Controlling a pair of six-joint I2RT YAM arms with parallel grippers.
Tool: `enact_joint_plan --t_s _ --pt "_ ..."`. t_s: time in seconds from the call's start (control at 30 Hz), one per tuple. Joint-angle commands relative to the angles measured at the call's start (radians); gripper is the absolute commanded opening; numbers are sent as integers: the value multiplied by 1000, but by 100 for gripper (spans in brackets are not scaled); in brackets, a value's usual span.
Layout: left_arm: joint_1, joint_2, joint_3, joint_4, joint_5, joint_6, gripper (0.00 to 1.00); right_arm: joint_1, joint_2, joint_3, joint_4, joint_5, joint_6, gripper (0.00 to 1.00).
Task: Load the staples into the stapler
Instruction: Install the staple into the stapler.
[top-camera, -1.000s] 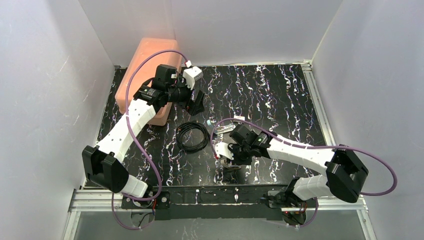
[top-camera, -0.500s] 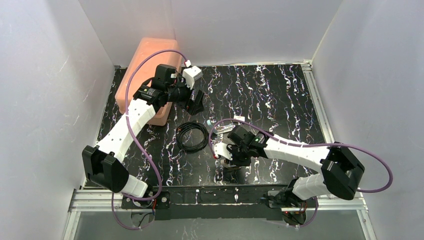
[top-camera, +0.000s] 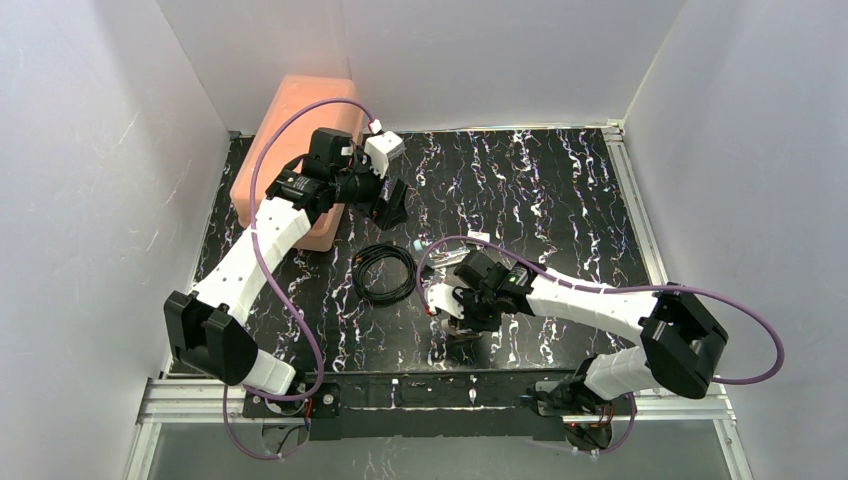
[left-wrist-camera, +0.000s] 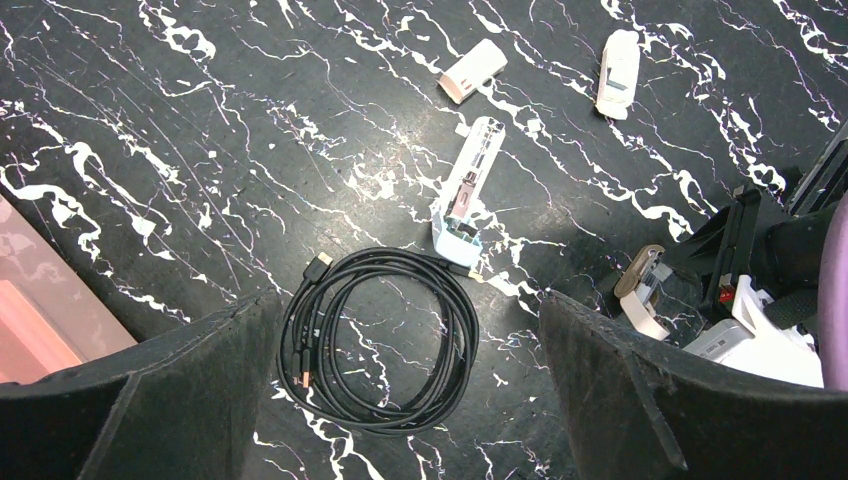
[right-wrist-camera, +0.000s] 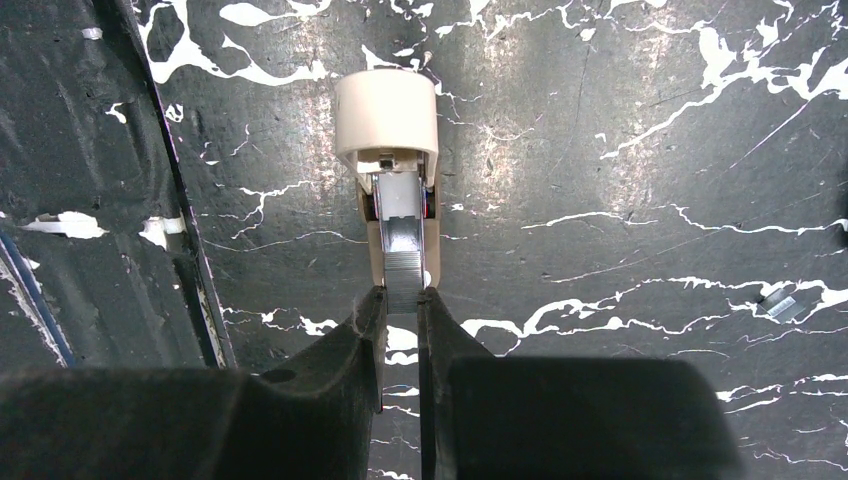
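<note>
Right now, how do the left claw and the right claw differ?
The left claw stands wide open and empty; the right claw is pinched shut on the staples. The left claw hangs farther back, facing the cable coil; the right claw is nearer the table's near edge. Both point downward.

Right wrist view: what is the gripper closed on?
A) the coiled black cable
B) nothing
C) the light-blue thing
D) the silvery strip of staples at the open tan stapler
D: the right gripper pinches the end of the silvery staples at the open tan stapler.
</note>
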Motion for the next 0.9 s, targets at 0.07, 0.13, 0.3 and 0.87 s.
enact_joint_plan --t_s 0.07,0.13,0.3,0.87 --pt "8 -8 38 -8 3 7 98 7 3 42 8 5 12 1" --pt "7 -8 38 -9 2 7 98 6 2 43 8 5 11 1" --pt "8 -9 38 -9 4 7 99 7 7 44 6 8 11 1" --pt "7 -7 45 -14 4 7 99 13 17 39 4 15 9 1"
